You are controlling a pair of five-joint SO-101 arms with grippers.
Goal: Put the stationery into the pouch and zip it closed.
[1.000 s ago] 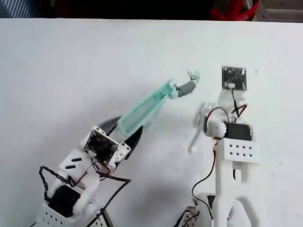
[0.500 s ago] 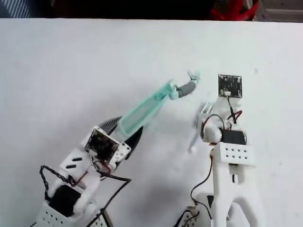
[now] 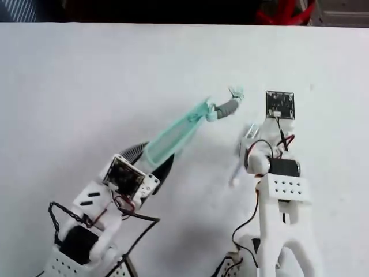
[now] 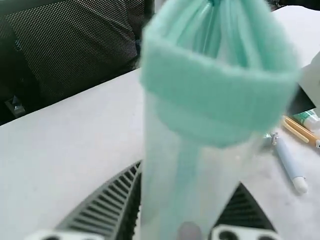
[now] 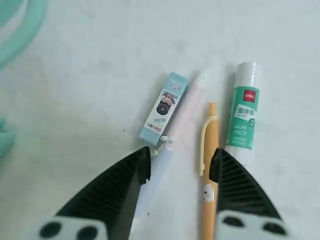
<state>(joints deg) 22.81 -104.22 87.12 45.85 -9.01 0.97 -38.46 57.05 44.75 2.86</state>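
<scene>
Left end effector [image 4: 182, 200]: its two dark jaws are clamping the near end of the teal pouch [image 4: 215, 100], one jaw on each side.
Left arm pose: it is reaching in from the lower left of the high frame and pointing diagonally toward the upper right, low over the white worktop [image 3: 86, 86].
Pouch position: it is stretching away from the left end effector, from left of centre toward the upper middle of the high frame, with a grey strap [image 3: 226, 108] trailing from its far end.
Right end effector [image 5: 180, 160]: its jaws are standing apart, gripping nothing and pointing down at the worktop.
Right arm pose: it is rising from the lower right of the high frame, with its wrist bending downward just right of centre.
Stationery by the right end effector: the orange pen [image 5: 209, 165] and the pale pen [image 5: 159, 165] are lying between the parted jaws, each just beside one jaw. The eraser [image 5: 164, 107] is lying just past the jaw tips. The glue stick [image 5: 243, 117] is lying alongside the orange pen, outside the jaws.
Stationery and pouch: all the pieces are lying on the worktop outside the pouch, right of centre in the high frame.
Counts: one pouch, two pens, one eraser, one glue stick.
</scene>
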